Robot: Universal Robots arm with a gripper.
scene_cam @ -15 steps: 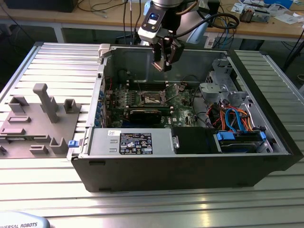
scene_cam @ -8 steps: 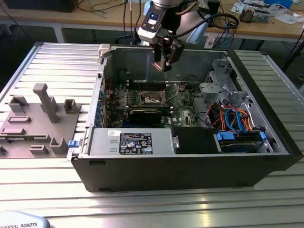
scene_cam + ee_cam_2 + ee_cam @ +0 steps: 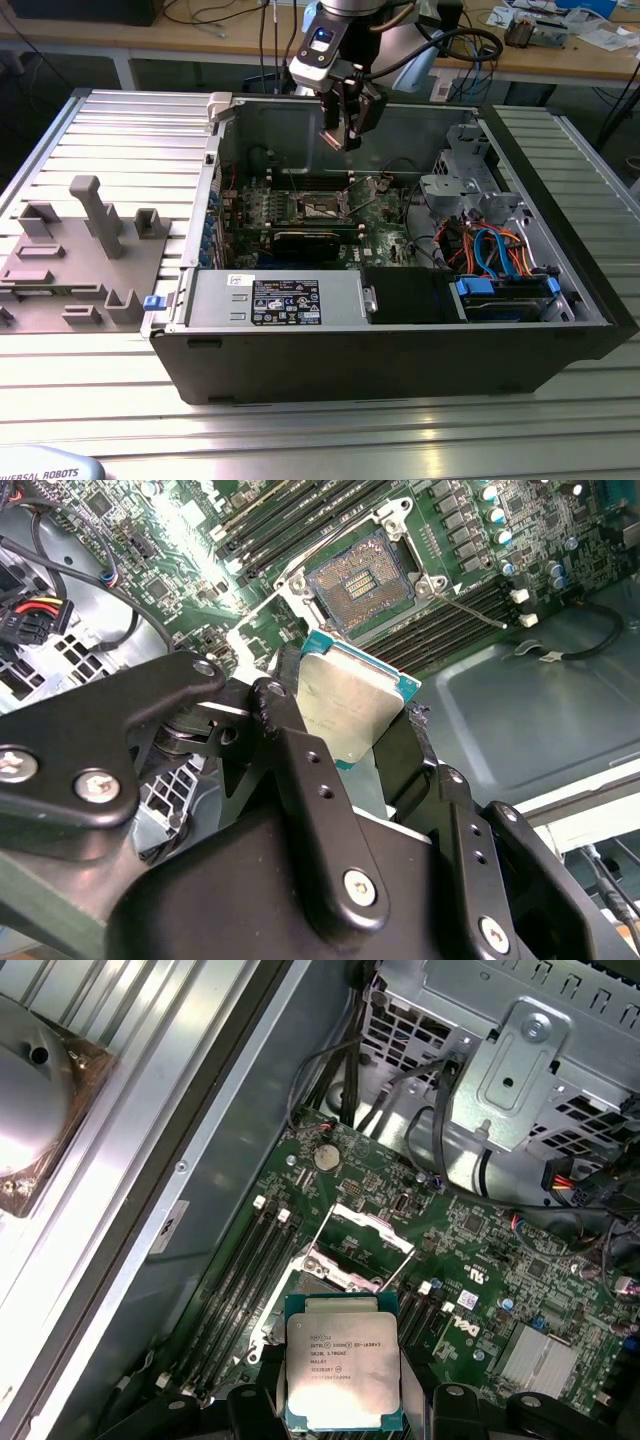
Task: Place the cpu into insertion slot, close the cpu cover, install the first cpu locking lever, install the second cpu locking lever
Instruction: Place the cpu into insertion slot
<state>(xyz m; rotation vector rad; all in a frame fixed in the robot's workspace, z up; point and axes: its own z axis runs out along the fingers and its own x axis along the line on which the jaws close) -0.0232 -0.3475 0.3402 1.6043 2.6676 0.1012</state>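
Jaws clamp the cpu (image 3: 342, 1375) by two opposite edges, closed just to its width. The chip is in the air, off the board. In the exterior view it hangs at 12 o'clock of the slot (image 3: 322, 208), well above the motherboard (image 3: 385, 235), inside the open case (image 3: 400, 340) on the ribbed surface (image 3: 300, 430). Slot bare, gold contacts showing in the second wrist view. Cover (image 3: 375, 1230) flipped up, open. Grey fixture (image 3: 80, 250) at 9 o'clock of the case.

Glare streaks the ribbed table (image 3: 330, 430); the case (image 3: 420, 345) interior lies dim.
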